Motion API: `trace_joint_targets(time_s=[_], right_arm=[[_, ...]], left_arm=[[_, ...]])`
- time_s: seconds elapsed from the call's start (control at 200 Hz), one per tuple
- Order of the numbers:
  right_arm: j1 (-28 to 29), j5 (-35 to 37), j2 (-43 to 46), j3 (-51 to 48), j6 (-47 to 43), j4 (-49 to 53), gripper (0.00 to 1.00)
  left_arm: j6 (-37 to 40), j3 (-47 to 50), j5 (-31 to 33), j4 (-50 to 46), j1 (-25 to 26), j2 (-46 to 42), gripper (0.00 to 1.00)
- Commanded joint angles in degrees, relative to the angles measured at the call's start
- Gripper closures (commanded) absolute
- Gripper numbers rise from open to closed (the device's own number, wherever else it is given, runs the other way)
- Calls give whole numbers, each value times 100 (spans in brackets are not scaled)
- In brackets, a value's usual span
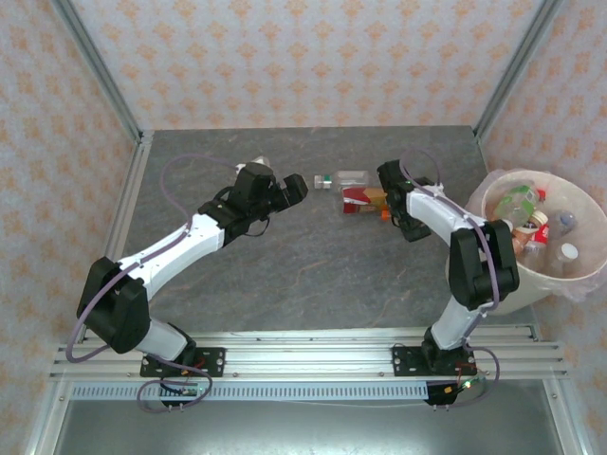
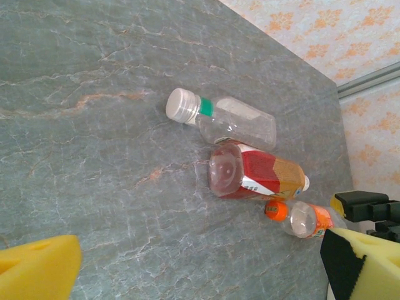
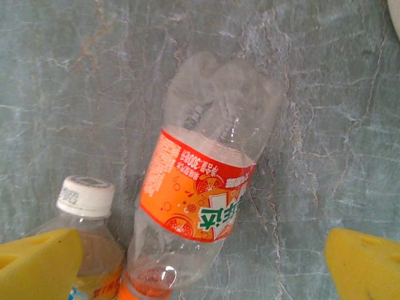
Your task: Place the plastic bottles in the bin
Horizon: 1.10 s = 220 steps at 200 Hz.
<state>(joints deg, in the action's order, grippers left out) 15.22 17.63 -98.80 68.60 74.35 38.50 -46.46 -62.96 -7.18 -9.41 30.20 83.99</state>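
Three plastic bottles [image 1: 358, 194] lie on the table [image 1: 237, 275]. All are on their sides, close together in a short row near the middle. The green-band bottle [image 2: 222, 119], clear with a white cap, is the one farthest from the bin. Just beside it is the red-label bottle [image 2: 256, 172]. Last comes the orange-label bottle [image 3: 200, 206], which is crushed at its bottom end. Its orange cap lies near the white cap of the red-label bottle.

The bin [image 1: 541, 284] stands at the right edge of the table, beside the right arm and well apart from the row. Several more bottles are already inside it, with red, green and white parts showing. They are piled together, so I cannot count them exactly. From this I judge that the larger part of the task is done and that the three bottles on the table are what is left.

The right gripper [image 3: 200, 269] hangs over the orange-label bottle with its yellow fingers [image 3: 37, 262] spread wide, one on each side of the bottle. It holds nothing. This bottle seems to be the next one to take. The left gripper [image 1: 296, 190] is near the green-band bottle, on the side away from the bin. It is also wide open and empty, and it points toward the row.
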Motion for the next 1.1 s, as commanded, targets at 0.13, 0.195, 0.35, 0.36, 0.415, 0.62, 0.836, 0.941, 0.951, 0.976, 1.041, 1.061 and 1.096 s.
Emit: trace_joint_targets(time_s=[0.13, 0.195, 0.35, 0.36, 0.415, 0.62, 0.836, 0.941, 0.951, 0.976, 1.041, 1.061, 1.096], right_arm=[[-131, 548, -517, 120, 811, -210, 6], [-201, 446, -608, -4, 830, -478, 9], [-274, 131, -884, -39, 581, -758, 11], [-274, 115, -896, -48, 568, -774, 11], [-275, 58, -884, -157, 575, -849, 13], [-274, 23, -526, -681, 426, -1222, 30], [-236, 211, 260, -1159, 14, -1159, 49], [-107, 303, 714, -1336, -447, -1173, 54], [-90, 307, 766, -1357, -518, -1205, 55], [-38, 315, 873, -1406, -729, -1303, 56], [109, 284, 1133, -1534, -1473, -1690, 62], [155, 302, 1203, -1556, -1633, -1750, 62], [232, 345, 1303, -1589, -1845, -1828, 63]], left_arm=[[-30, 28, 109, -78, -89, 73, 0], [-22, -5, 86, -107, -93, 116, 0], [-21, -57, 68, -136, -86, 213, 0], [-21, -58, 68, -139, -89, 225, 0], [-21, -88, 63, -134, -92, 271, 0], [-63, -153, -47, -70, -95, 424, 0], [-92, -151, -140, 71, -98, 487, 0], [-106, -99, -212, 210, -93, 467, 0], [-108, -93, -213, 215, -100, 462, 0], [-109, -87, -224, 221, -95, 461, 0], [-85, -87, -250, 245, -93, 470, 0], [-77, -85, -259, 254, -93, 469, 0], [-74, -85, -266, 283, -97, 469, 0]])
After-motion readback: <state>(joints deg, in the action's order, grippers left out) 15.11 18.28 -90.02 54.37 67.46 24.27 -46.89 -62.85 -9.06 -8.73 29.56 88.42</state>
